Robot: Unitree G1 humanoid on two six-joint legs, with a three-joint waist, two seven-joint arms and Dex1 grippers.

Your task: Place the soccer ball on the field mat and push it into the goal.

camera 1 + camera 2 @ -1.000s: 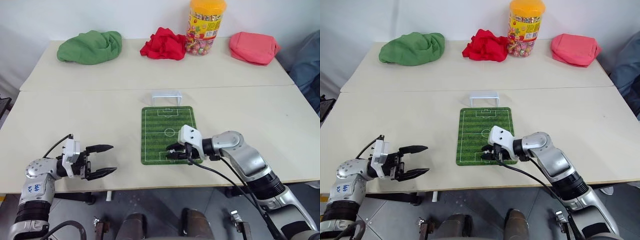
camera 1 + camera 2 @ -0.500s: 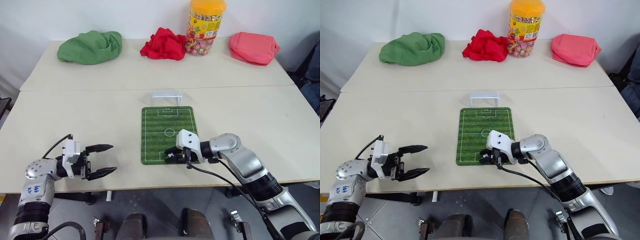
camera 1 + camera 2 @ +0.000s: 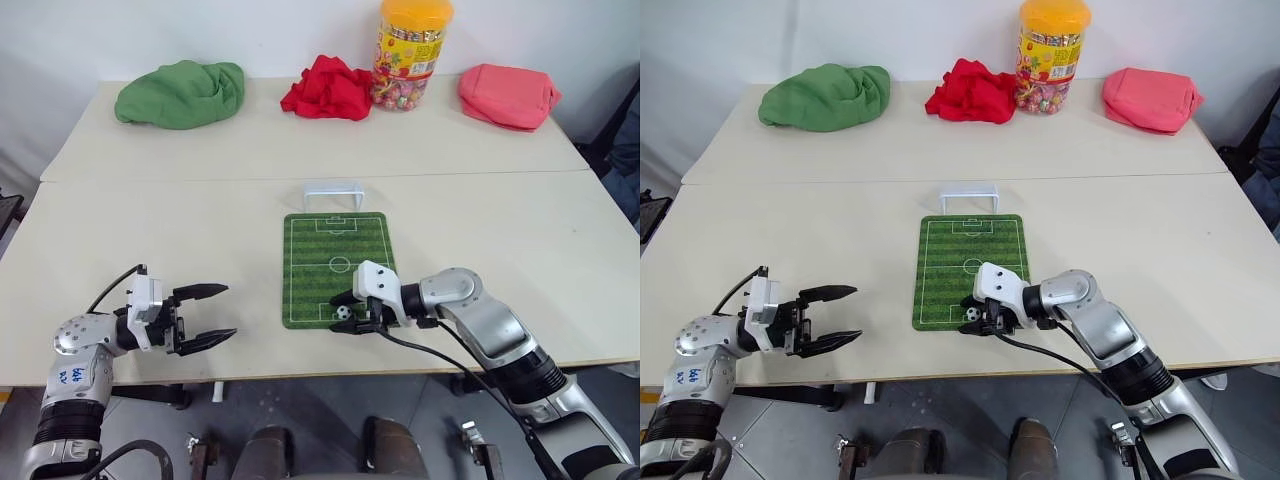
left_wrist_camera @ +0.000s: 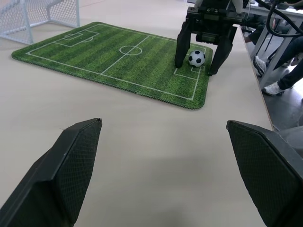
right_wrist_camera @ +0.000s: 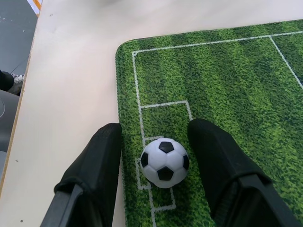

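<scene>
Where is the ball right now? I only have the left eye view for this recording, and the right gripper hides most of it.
Observer: The soccer ball sits on the field mat, inside the small box at the near end line; the right wrist view shows that.
Operator: Is the right gripper clamped on it?
Observer: No. In the left wrist view, the right gripper straddles the ball with a gap on each side, its fingers apart.
Operator: Anything between the ball and the goal?
Observer: In the left wrist view, the mat's length is bare up to the goal, which stands just off the mat's far end.
Operator: And the left gripper?
Observer: The left gripper is open over bare table, holding nothing.
</scene>
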